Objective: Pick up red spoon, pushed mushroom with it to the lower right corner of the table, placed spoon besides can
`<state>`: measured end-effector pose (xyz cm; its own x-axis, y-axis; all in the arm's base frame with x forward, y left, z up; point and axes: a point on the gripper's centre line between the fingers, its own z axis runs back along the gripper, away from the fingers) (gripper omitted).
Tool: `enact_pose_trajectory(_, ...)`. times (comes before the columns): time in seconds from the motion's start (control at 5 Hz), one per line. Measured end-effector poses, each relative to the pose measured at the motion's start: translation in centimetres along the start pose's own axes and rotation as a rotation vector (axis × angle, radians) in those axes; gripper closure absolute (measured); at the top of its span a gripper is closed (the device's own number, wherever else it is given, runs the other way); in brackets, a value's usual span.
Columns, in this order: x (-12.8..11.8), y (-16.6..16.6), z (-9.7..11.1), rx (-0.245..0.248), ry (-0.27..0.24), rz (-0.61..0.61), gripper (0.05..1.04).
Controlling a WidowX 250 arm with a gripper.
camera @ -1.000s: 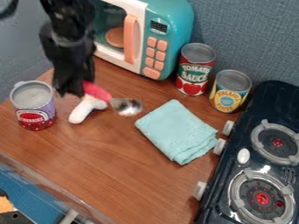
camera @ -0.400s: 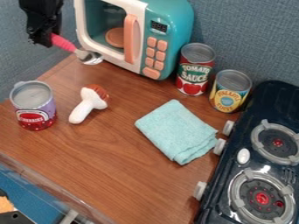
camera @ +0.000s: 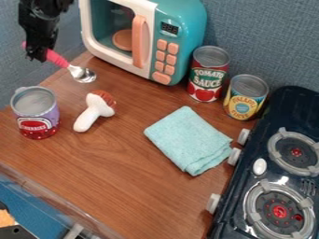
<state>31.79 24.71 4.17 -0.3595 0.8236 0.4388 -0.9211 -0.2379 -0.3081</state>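
My gripper (camera: 38,55) is at the upper left, shut on the pink-red handle of the spoon (camera: 58,59). The spoon's metal bowl points right and down, over the table's back left edge. Below and to the right of it the toy mushroom (camera: 91,115) lies on the wooden table (camera: 124,172), white stem toward the lower left and red-brown cap toward the upper right. A purple and red can (camera: 37,113) stands left of the mushroom, below my gripper.
A teal toy microwave (camera: 177,28) stands at the back. Right of it are a tomato sauce can (camera: 207,73) and a yellow can (camera: 245,97). A folded light blue cloth (camera: 190,140) lies mid-table, with a black toy stove (camera: 249,186) along the right side.
The gripper went from above the mushroom up and left with the spoon, uncovering the mushroom's cap. Since the later earlier frame, the spoon has dropped slightly. The mushroom stayed where it was.
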Motion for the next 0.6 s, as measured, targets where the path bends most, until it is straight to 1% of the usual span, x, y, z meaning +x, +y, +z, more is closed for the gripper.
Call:
enact_pose_trajectory(0.2, -1.0, 0.8, -0.6, -0.006, -0.046, -0.051, 0.683)
enact_pose_trajectory(0.4, -1.6, 2.0, -1.0, 0.016, -0.031, -0.063, 0.683)
enact_pose_trajectory(0.6, -3.4, 3.3, -0.9, 0.028, 0.012, -0.076, 0.684)
